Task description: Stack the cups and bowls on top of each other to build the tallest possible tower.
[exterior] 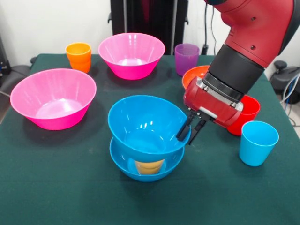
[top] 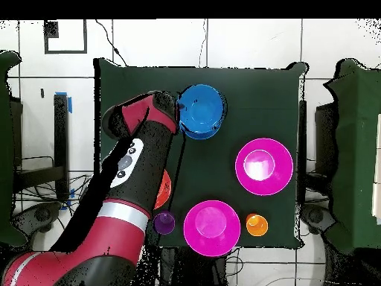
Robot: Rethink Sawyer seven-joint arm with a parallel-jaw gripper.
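- My gripper (exterior: 191, 131) sits at the rim of the upper bowl (exterior: 145, 123), which tilts on a cup (exterior: 150, 166) standing inside the lower bowl (exterior: 123, 164).
- In the front view, another cup (exterior: 258, 143) stands right of this tower.

Dark green table (exterior: 56, 187) is filling most of the front view, with a black stand (exterior: 150, 18) sitting behind it at 12 o'clock and a white wall (exterior: 42, 23) showing at 10 o'clock. Some cables (exterior: 289, 91) are hanging around at 3 o'clock. From overhead, white tiled floor (top: 245, 45) is running along 12 o'clock and a bit of blue tape (top: 69, 102) is sticking to it at 10 o'clock.
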